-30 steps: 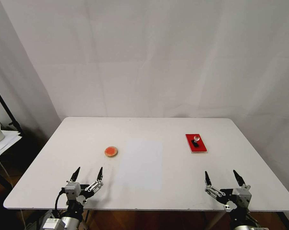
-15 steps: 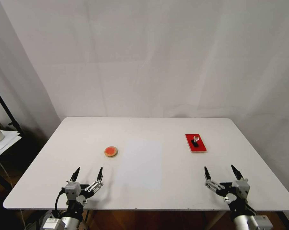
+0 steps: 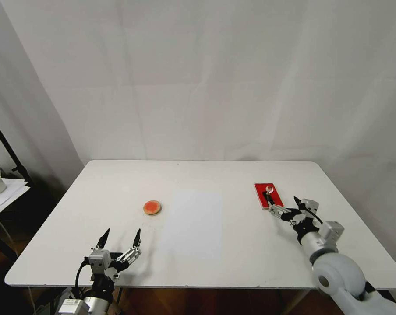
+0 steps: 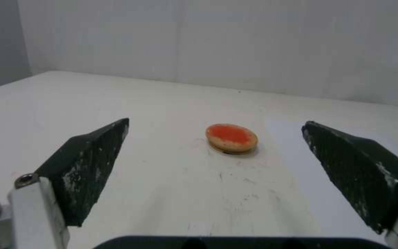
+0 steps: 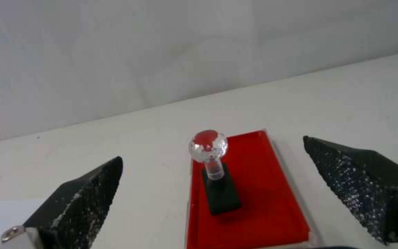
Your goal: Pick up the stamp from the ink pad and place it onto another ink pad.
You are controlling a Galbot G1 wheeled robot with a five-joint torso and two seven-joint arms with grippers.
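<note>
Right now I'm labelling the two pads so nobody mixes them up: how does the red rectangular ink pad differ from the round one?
The ink pad is a flat bright red rectangle; another ink pad is a round disc with a tan rim and orange-red centre. The rectangle looks larger than the disc. The rectangle carries the stamp, standing upright; the disc's top is bare. Both lie flat on the white table.

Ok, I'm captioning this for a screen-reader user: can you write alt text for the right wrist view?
The stamp, a black base with a clear ball knob, stands upright on the red rectangular ink pad, centred between the open fingers of the right gripper, which are apart from it. The pad lies on a white table before a pale backdrop.
</note>
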